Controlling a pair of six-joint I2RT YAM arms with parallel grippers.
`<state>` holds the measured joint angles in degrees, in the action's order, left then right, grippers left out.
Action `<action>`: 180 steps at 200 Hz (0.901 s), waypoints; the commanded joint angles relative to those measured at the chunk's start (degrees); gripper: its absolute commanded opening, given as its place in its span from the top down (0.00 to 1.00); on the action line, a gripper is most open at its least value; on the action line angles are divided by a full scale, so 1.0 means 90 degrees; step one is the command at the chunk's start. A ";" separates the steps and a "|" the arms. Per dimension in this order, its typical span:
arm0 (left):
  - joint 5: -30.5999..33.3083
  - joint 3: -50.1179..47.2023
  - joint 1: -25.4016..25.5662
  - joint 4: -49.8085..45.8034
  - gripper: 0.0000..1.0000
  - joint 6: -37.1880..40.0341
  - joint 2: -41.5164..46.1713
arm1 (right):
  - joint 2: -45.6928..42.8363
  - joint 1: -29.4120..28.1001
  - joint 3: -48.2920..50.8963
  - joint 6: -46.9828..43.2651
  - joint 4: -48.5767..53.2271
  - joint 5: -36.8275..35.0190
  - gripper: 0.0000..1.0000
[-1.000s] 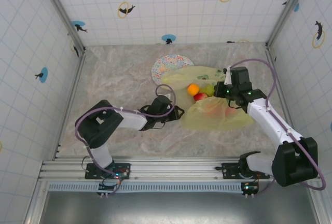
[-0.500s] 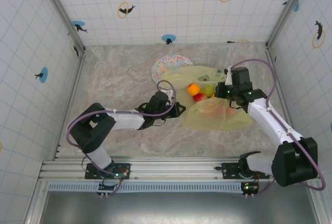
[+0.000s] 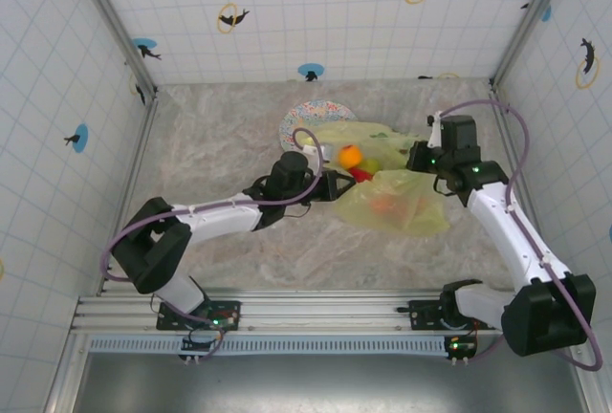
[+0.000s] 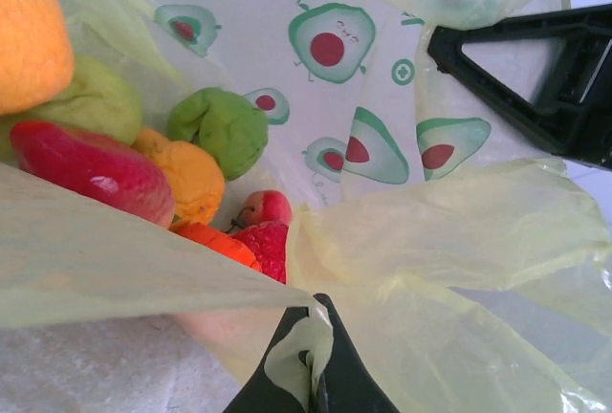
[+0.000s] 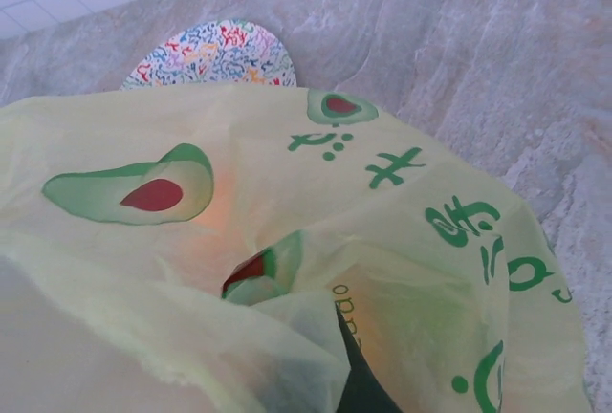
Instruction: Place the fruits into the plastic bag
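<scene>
Advanced left hand (image 3: 334,186) pinching plastic bag (image 3: 406,212), long axis left-right, mouth leftward

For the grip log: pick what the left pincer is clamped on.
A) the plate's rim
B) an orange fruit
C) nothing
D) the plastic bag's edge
D: the left wrist view shows the left pincer shut on a fold of the plastic bag, the fruits lying loose inside.

Both arms extended inward, claws closed.
Left claw (image 3: 337,184) reaches rightward on a low, stretched arm; right claw (image 3: 418,159) points left; each pinches the plastic bag (image 3: 402,205).
</scene>
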<state>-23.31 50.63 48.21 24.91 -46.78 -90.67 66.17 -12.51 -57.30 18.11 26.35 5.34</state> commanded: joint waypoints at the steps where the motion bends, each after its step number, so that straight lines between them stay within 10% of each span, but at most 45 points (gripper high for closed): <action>1: -0.0213 0.0536 -0.0070 -0.0449 1.00 0.0437 0.0428 | -0.0172 0.0063 -0.0552 -0.0180 0.0312 -0.0204 1.00; 180: 0.0039 0.2216 -0.0869 -0.2821 1.00 0.2104 0.0284 | -0.0456 -0.0026 0.0463 0.0567 -0.0388 0.0459 1.00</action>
<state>-24.58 67.75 40.75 2.11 -32.12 -90.24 63.13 -11.75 -53.04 21.23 27.46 7.81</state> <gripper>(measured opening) 0.042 0.055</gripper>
